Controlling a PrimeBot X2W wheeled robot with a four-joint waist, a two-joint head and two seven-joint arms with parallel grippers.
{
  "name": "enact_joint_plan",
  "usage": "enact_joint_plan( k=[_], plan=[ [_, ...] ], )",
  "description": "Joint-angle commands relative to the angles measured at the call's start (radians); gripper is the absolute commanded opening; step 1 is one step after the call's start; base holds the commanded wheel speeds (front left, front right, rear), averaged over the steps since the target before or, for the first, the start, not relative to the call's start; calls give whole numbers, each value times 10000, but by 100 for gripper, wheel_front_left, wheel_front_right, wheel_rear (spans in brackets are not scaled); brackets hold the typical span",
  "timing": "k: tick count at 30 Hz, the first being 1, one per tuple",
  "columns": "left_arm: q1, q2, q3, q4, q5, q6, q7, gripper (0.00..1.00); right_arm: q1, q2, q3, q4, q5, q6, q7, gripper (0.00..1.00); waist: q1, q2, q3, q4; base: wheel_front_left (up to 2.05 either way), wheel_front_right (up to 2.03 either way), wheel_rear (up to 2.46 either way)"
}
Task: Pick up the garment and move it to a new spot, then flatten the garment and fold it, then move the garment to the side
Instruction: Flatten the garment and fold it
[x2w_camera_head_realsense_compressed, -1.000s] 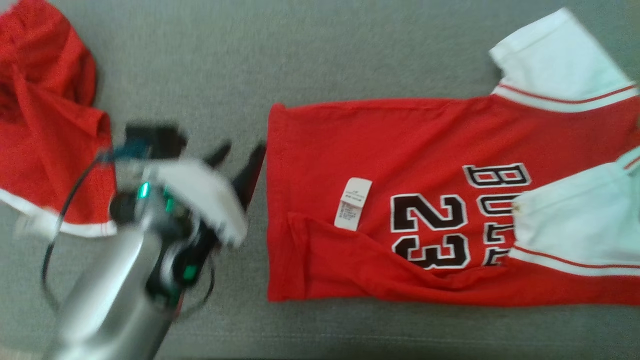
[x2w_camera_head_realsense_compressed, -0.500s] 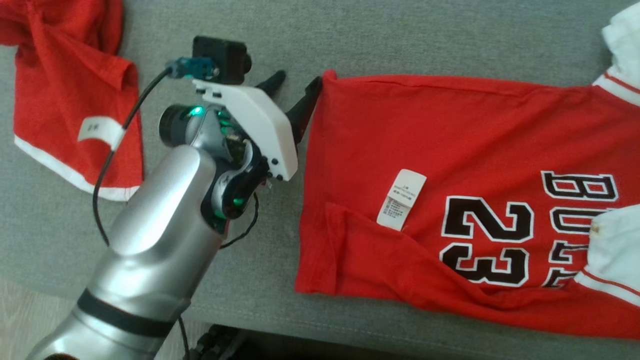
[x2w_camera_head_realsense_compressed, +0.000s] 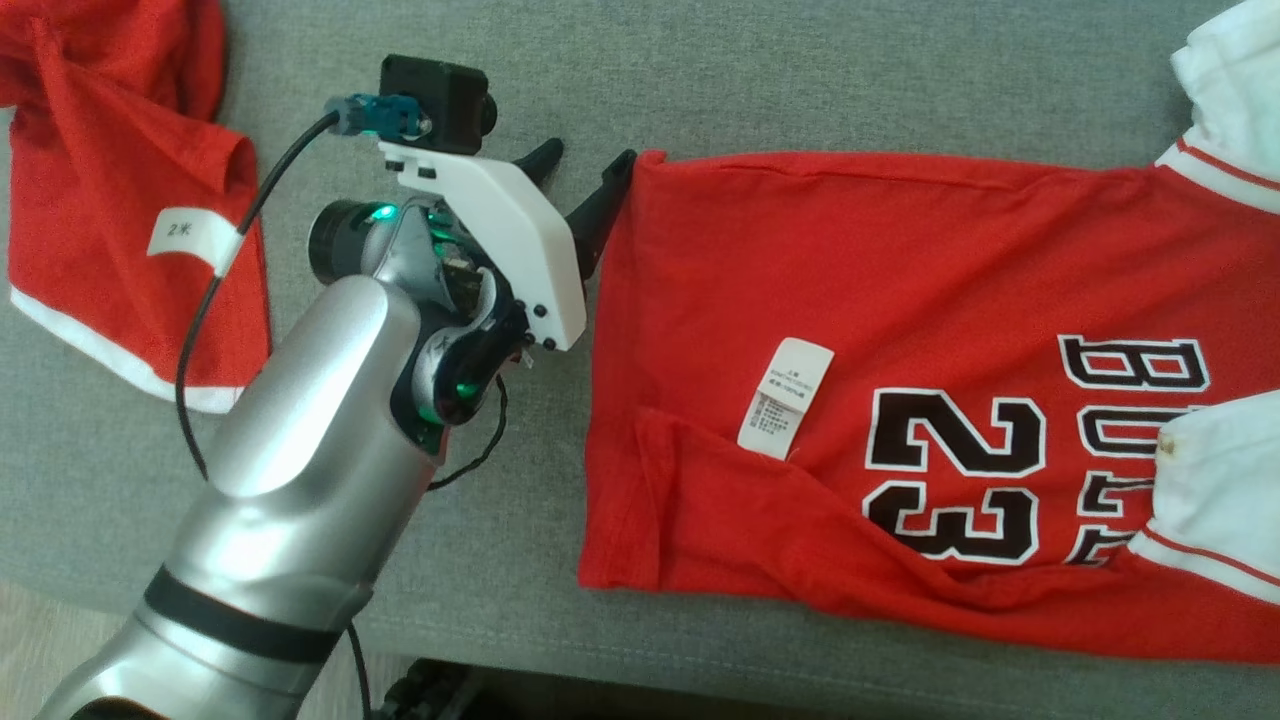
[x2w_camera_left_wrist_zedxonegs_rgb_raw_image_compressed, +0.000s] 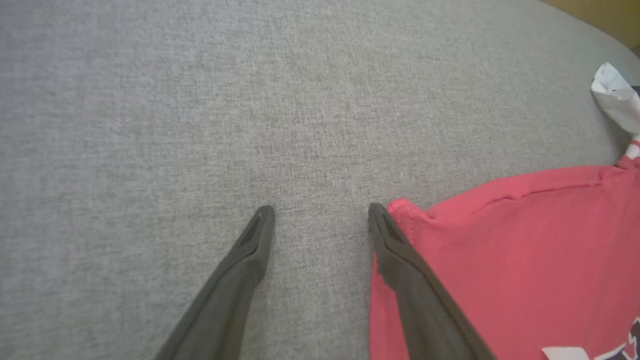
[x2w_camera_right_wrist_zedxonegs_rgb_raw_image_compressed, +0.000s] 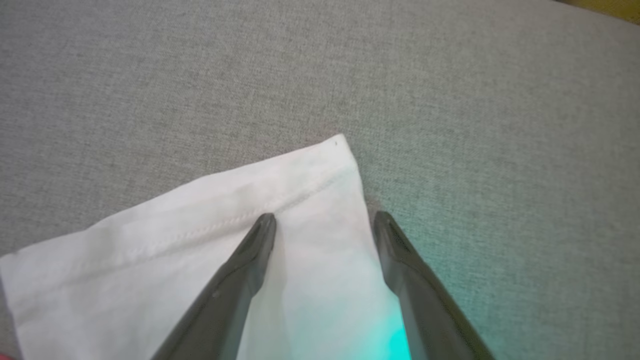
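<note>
1. Head view; the red jersey (x2w_camera_head_realsense_compressed: 850, 300) lies spread on the grey cushion (x2w_camera_head_realsense_compressed: 800, 70), running from the centre out to 3 o'clock; print side up, number 23 (x2w_camera_head_realsense_compressed: 950, 475) readable at 4 o'clock; a white label (x2w_camera_head_realsense_compressed: 785, 398) rests on the cloth just 9 o'clock of the number; a fold of red cloth lies over the lower hem corner at 6 o'clock.
2. My left gripper (x2w_camera_head_realsense_compressed: 588, 153) sits at about 12 o'clock in that view, fingers pointing to 1 o'clock; jaws spread wide, nothing between them but bare cushion.
3. Left wrist view; the finger on the 3 o'clock side lies along the jersey's hem edge, the top hem corner just beside its tip; contact with the cloth cannot be judged; the other finger is over bare grey fabric.
4. My right gripper (x2w_camera_right_wrist_zedxonegs_rgb_raw_image_compressed: 325, 216), right wrist view; jaws wide apart, holding nothing; they hang over a white sleeve (x2w_camera_right_wrist_zedxonegs_rgb_raw_image_compressed: 175, 240) of the jersey; the sleeve's corner points to 12 o'clock between my two tips; the 9 o'clock finger is above the white cloth, the 3 o'clock finger along its edge; a teal glow falls on the cloth at 6 o'clock.
5. A second red garment (x2w_camera_head_realsense_compressed: 100, 200) with a white hem lies crumpled at 10 o'clock in the head view, well apart from the jersey; my left arm's black cable (x2w_camera_head_realsense_compressed: 200, 320) crosses in front of it.
</note>
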Motion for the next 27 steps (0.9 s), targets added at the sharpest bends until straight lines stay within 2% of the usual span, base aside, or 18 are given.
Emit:
enact_joint_plan(
  k=[1,6,20,27],
  plan=[
    [140,234,10,-119,-45,101,173,100,-59,-118,163,-192,79,-7,5,100,0,0,-46,3,0,0,0],
    [180,336,209,-325,-61,311,19,100,71,-115,233,-21,172,-7,-118,100,0,0,-266,26,0,0,0],
    [438,248,125,-1531,-428,409,373,100,250,-184,337,26,297,-7,-124,100,0,0,-274,-41,0,0,0],
    [321,205,-81,-1105,-307,466,494,100,265,-89,492,38,285,-7,-132,100,0,0,-112,-106,0,0,0]
  ],
)
